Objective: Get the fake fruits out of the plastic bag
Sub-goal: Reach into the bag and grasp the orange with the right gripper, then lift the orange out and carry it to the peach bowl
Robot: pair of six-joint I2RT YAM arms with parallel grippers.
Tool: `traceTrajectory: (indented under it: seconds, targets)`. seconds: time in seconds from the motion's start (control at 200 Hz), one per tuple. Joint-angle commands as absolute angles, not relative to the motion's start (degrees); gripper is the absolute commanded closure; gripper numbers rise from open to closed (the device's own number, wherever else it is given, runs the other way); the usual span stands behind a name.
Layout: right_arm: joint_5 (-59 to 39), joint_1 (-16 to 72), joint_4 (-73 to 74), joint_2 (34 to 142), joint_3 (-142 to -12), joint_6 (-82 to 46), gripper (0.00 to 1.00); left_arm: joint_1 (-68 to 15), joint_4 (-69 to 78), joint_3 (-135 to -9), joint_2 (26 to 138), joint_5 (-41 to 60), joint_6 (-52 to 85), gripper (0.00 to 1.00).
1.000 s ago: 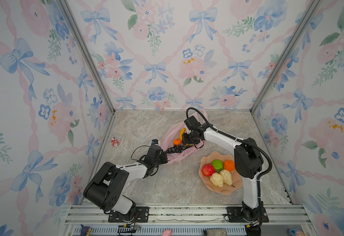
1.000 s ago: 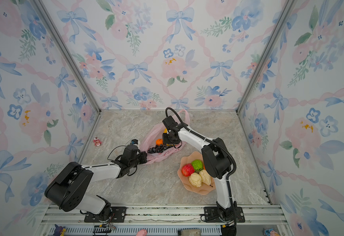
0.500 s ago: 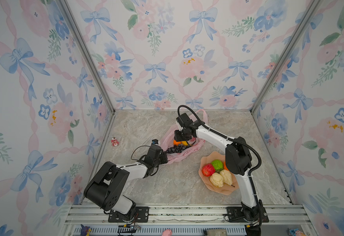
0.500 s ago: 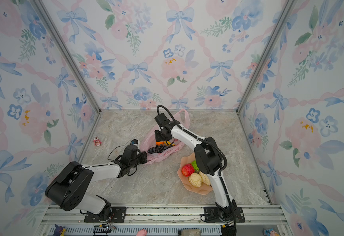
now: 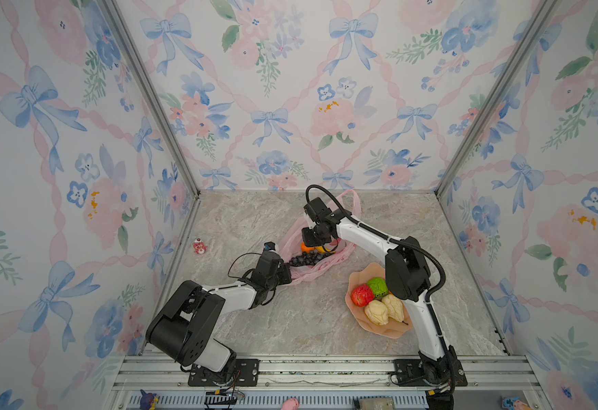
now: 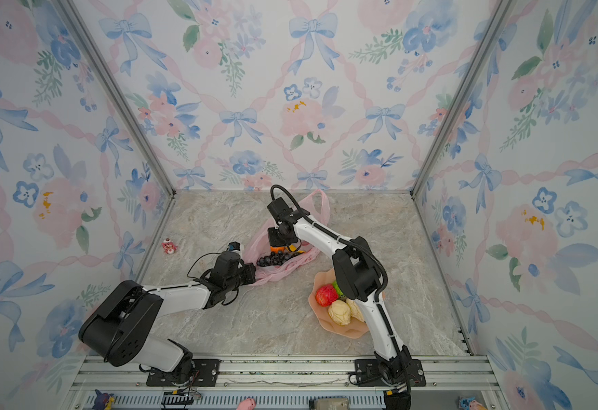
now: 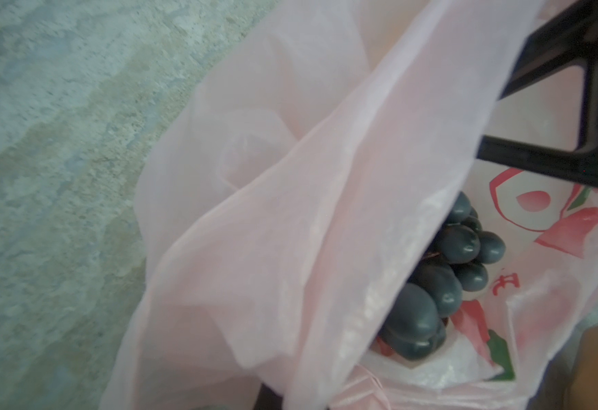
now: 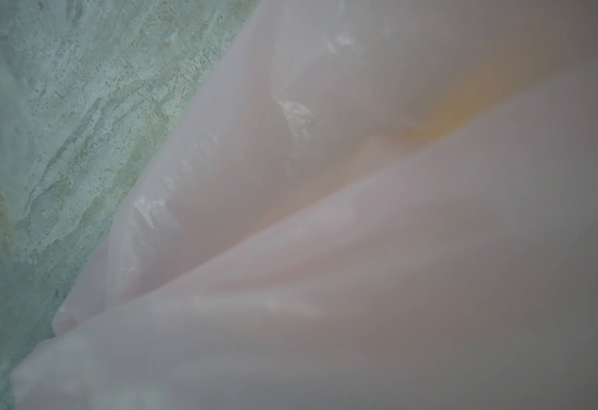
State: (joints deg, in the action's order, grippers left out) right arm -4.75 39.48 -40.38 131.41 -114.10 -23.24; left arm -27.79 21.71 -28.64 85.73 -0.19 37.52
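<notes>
Rim of bag [image 5: 320, 269] is pinched shut by L gripper [image 5: 287, 275]. R gripper [image 5: 313, 246] gap can't be told under film; orange [image 5: 303, 247], 12 o'clock of grapes [image 5: 304, 260], should be clamped film-free.

Both top views look down from high up in front and share nearly the same sight of the whole table [image 5: 290, 330]. Each wrist camera looks from very close at the plastic bag [image 7: 290, 213], with some table beside it.
</notes>
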Motion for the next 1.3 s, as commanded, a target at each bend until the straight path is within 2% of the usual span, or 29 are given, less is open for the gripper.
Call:
traceTrajectory:
  seconds: [0.0,0.27,0.66,1.0,1.295]
  targets:
    - [-5.01,39.70,-42.45,132.14,-116.20,-22.80,0.84,-28.17,21.25,-29.58,86.40,-0.46,37.00,1.00]
    - [-5.00,40.15,-42.26,130.81,-116.06,-21.97,0.96,-28.09,21.21,-29.58,86.49,-0.48,37.40,1.00]
    - [-4.61,41.48,-43.31,124.05,-113.86,-20.85,0.98,-28.06,20.96,-29.69,85.83,-0.97,37.59,1.00]
    - [0.37,41.77,-45.73,108.56,-103.74,-19.10,0.98,-28.04,20.26,-30.40,85.12,-2.04,37.13,1.00]
    - [3.43,37.82,-48.19,90.57,-86.39,-19.86,1.00,-27.95,20.01,-30.61,85.26,-2.62,36.82,1.00]
